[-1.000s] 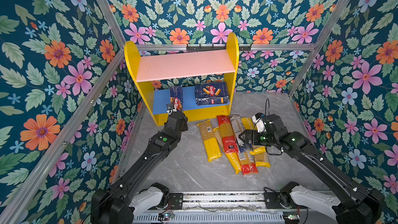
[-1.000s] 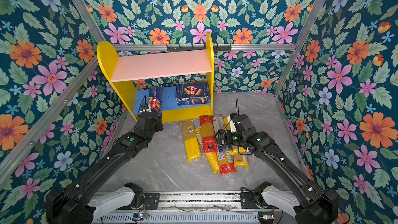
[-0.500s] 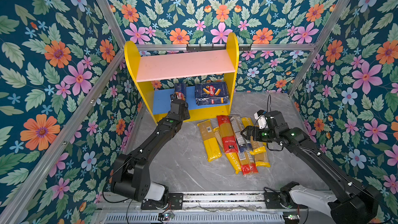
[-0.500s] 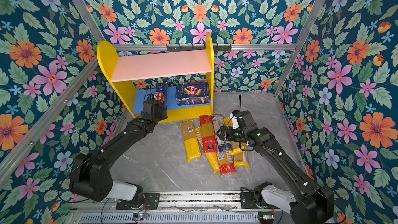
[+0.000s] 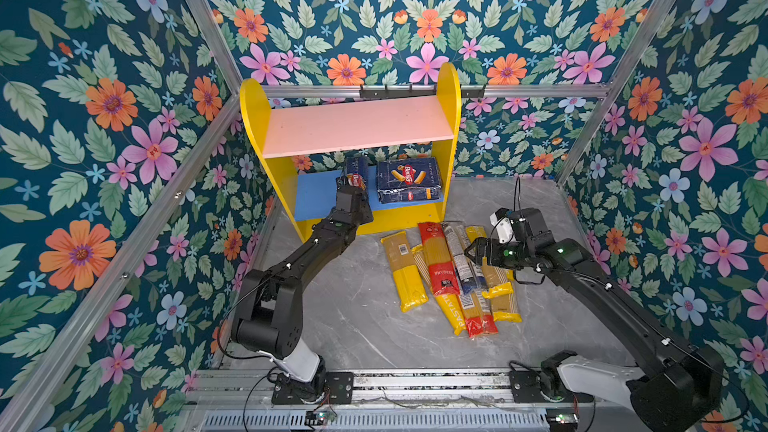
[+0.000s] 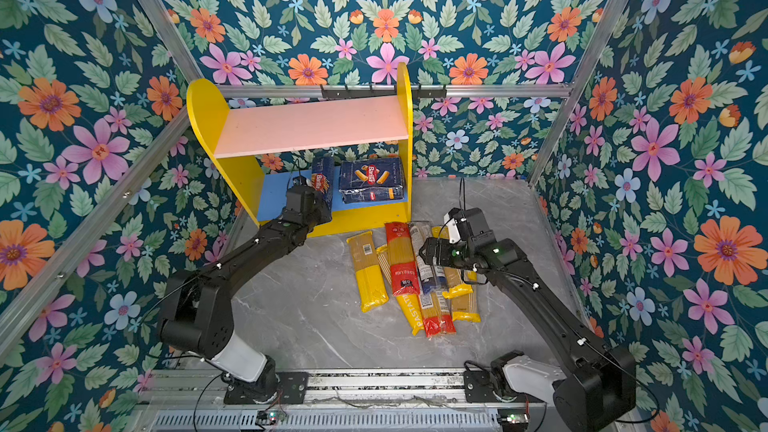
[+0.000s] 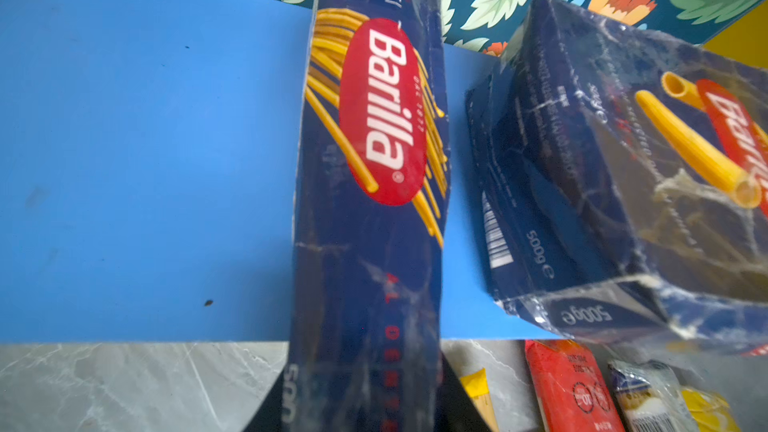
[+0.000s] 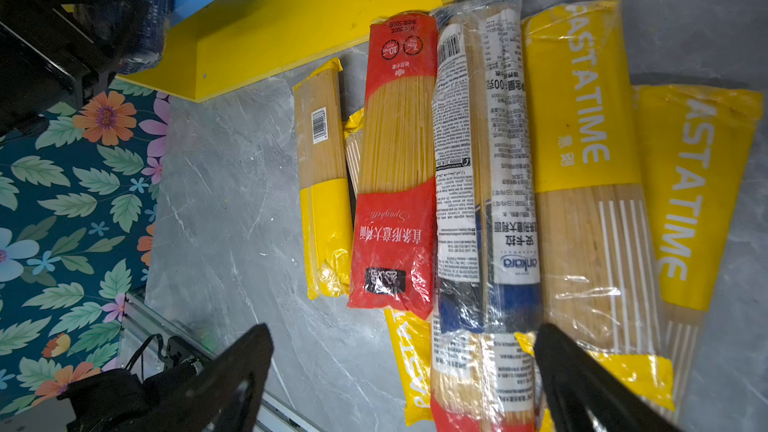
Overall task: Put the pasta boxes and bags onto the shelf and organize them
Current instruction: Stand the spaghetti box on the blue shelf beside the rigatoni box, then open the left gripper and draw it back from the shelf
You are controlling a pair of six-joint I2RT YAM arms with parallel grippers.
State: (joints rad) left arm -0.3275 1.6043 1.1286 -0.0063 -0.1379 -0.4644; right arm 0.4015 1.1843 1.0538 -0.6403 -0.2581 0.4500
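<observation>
- Shelf (image 5: 353, 126): 1, with 2 boards, pink upper and blue lower.
- Pasta boxes: 2, both on the shelf's lower board: 1 long narrow box (image 5: 356, 171) and 1 wide flat box (image 5: 409, 180).
- Bags: 7, all on the table (image 5: 353, 317) in front of the shelf, in an overlapping pile.
- Yellow bags (image 5: 405, 276): 4. 3 show PASTATIME lettering, 1 a barcode label.
- Red bags (image 5: 436, 259): 2, one on top, one mostly buried.
- Clear bag with blue end (image 5: 462, 261): 1.
</observation>
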